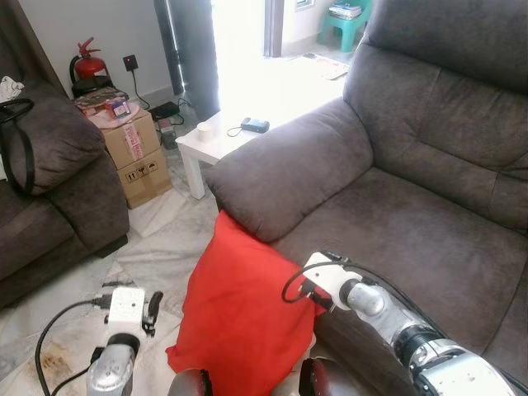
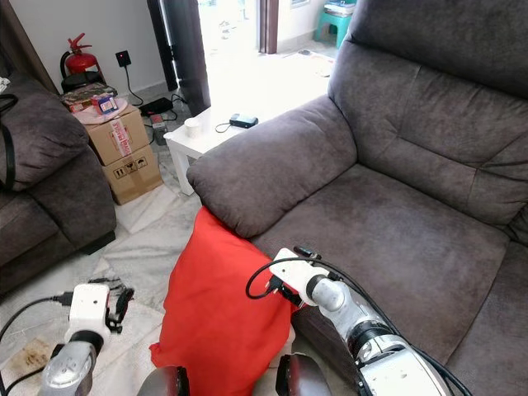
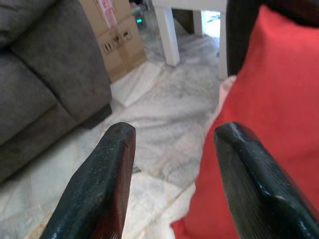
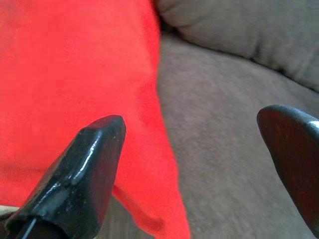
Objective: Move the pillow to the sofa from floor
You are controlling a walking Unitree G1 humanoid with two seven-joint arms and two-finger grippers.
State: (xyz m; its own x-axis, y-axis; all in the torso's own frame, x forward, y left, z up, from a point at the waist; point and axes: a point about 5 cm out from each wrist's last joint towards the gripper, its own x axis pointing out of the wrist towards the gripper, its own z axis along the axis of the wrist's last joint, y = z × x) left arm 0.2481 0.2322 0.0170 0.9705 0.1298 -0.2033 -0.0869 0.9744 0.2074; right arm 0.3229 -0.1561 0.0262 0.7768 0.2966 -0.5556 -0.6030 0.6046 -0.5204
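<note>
1. leaning upright on the marble floor (image 1: 157, 247), the red pillow (image 1: 239, 313) rests its top edge against the front of the grey sofa (image 1: 396, 214), just under the armrest (image 1: 289, 169).
2. the right gripper (image 4: 192, 164) has its fingers spread wide; one fingertip (image 4: 89, 154) lies over the red cover, the other over the sofa front, so the pillow's edge runs between them.
3. the left gripper (image 3: 172, 174) is also spread wide, with the pillow's other edge just beside one fingertip (image 3: 249, 169) and bare floor beyond the other.
4. judging from this, the step in hand is the grasp. it would go best if both grippers pushed further past the edges before closing, so each pinches a thick fold of stuffing and not just loose cover.
5. the lift then needs to clear the seat's front lip before the pillow goes onto the seat cushion (image 1: 412, 239).
</note>
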